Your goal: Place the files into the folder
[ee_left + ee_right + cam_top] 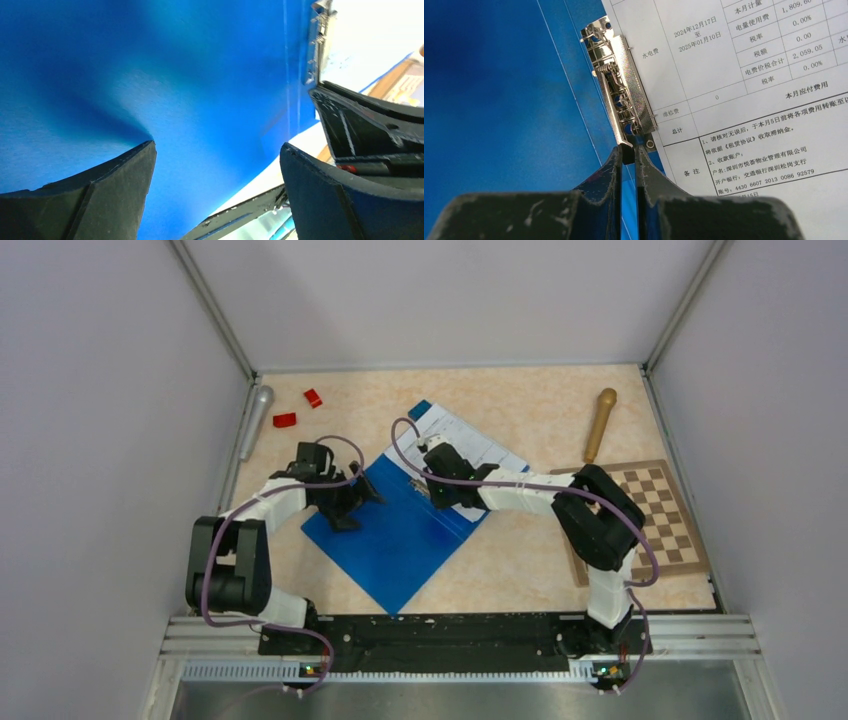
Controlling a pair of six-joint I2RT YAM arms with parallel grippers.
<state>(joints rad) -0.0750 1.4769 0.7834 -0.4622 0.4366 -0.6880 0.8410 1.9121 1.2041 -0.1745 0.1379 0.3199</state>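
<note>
- Folder (392,550) lies open and flat mid-table (510,565), turned diagonally, with its near corner pointing at the arm bases.
- Files (472,443) sit on the folder's far-right half, printed side up. A bit of blue shows past their far-left corner.
- Right wrist view: the files' (749,75) left edge runs right along the metal clip (621,85) at the folder's (499,100) spine. Can't tell if the edge is under the clip plate or just beside it.
- Right gripper (428,488) is at the spine. Its jaws (628,155) are nearly together, pinching the near tip of the clip's lever, with only a thin slit between the fingers (651,195).
- Left gripper (345,515) is over the folder's bare left half, jaws wide apart (217,147).
- Left wrist view: there is only blue cover (150,75) between the fingers (115,195). The cover dips and shades at the left fingertip, so that looks like contact. The right tip I can't tell.
- The same view shows the clip (317,40) upper right and the right gripper's body (360,130) just beside it.
- The two grippers are near each other but apart, one on each side of the spine.
- Two red blocks (298,409) and a silver rod (255,420) lie far left, clear of the folder.
- A wooden stick (600,423) lies far right. A checkerboard (665,520) sits right, partly under the right arm.
</note>
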